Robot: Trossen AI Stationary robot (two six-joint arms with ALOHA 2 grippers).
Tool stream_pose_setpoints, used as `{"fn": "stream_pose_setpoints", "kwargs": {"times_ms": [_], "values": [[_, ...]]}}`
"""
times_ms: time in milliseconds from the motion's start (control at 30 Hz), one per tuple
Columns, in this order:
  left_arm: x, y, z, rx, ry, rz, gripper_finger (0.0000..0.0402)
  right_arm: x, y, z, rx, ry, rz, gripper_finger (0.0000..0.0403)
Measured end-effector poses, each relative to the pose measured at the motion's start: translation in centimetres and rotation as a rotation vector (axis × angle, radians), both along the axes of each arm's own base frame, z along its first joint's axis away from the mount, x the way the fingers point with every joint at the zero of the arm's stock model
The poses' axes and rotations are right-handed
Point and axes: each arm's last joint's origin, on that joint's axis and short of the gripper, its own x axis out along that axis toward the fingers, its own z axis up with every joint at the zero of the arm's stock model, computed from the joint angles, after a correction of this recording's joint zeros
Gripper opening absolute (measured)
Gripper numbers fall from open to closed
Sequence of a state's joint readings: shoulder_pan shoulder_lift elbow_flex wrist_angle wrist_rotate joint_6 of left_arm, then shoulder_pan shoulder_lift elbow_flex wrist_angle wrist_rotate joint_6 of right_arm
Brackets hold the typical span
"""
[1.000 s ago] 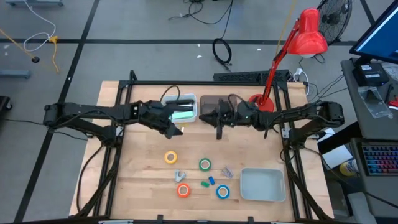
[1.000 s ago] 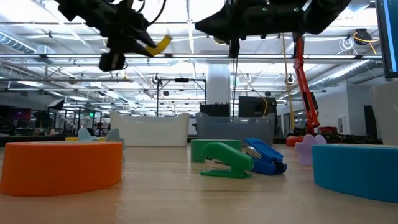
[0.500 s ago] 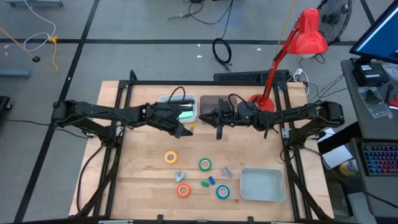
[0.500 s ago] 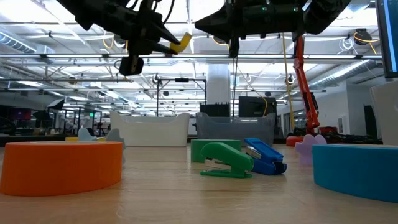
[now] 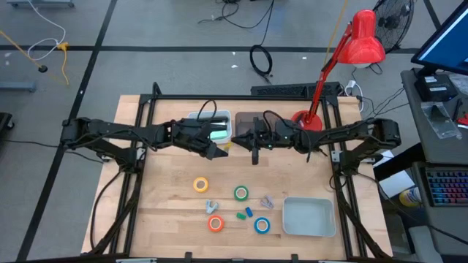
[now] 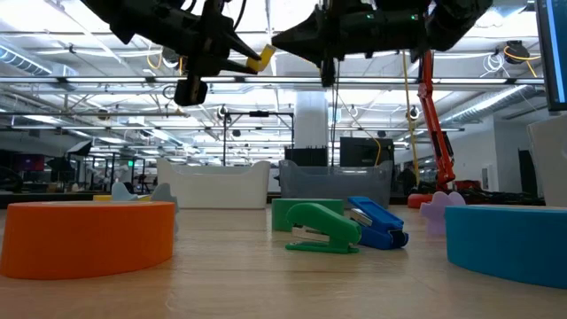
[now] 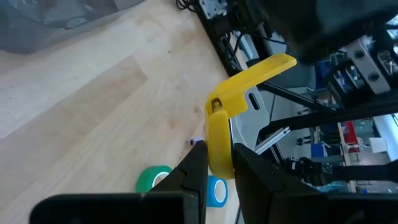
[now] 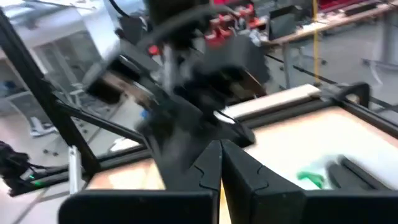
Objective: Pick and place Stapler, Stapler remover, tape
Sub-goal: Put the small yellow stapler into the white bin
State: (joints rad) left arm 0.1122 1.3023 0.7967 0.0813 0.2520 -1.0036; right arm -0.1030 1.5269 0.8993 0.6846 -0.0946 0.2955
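My left gripper (image 5: 214,150) hangs high over the table by the near right corner of the white bin (image 5: 212,126), shut on a small yellow stapler (image 7: 239,106); the low view shows the stapler (image 6: 258,59) well above the table. My right gripper (image 5: 255,152) is shut and empty, in the air close to the right of it, in front of the dark bin (image 5: 247,121). Yellow tape (image 5: 200,185), green tape (image 5: 240,193), orange tape (image 5: 215,223) and blue tape (image 5: 262,225) lie flat on the table. A green stapler (image 6: 319,229) and a blue stapler (image 6: 376,221) lie between them. My left gripper pinches the yellow stapler's one end (image 7: 219,158) between its two fingers. The stapler is lifted clear of the table. Its hinged top arm (image 7: 264,70) stands open, away from the fingers.
Two grey staple removers (image 5: 210,207) (image 5: 267,201) lie among the tape rolls. A white tray (image 5: 308,217) sits near the table's near right corner. Something green lies in the white bin. A red desk lamp (image 5: 322,80) stands at the far right.
My left gripper has carried the yellow stapler toward the table's right, closer to my right gripper, staying high and shut on it. Most of that move came early; in the last half second it has hardly shifted.
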Motion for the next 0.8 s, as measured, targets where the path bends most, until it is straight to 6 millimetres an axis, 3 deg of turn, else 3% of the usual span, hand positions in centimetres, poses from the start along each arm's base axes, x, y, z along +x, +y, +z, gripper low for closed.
{"fn": "stream_pose_setpoints", "kwargs": {"times_ms": [233, 667, 800], "values": [[0.0, 0.3, 0.0, 0.001, 0.002, 0.013, 0.0058, 1.7, 0.5, -0.1, -0.003, 0.064, 0.078, 0.0004], [-0.2, 1.0, -0.1, 0.02, 0.007, 0.018, 0.0058, 1.8, 1.7, -0.4, -0.015, 0.086, 0.121, 0.0004], [-0.5, 0.6, -0.7, 0.054, 0.073, -0.019, 0.0058, 1.2, 1.5, 0.8, -0.075, 0.049, 0.057, 0.0004]]}}
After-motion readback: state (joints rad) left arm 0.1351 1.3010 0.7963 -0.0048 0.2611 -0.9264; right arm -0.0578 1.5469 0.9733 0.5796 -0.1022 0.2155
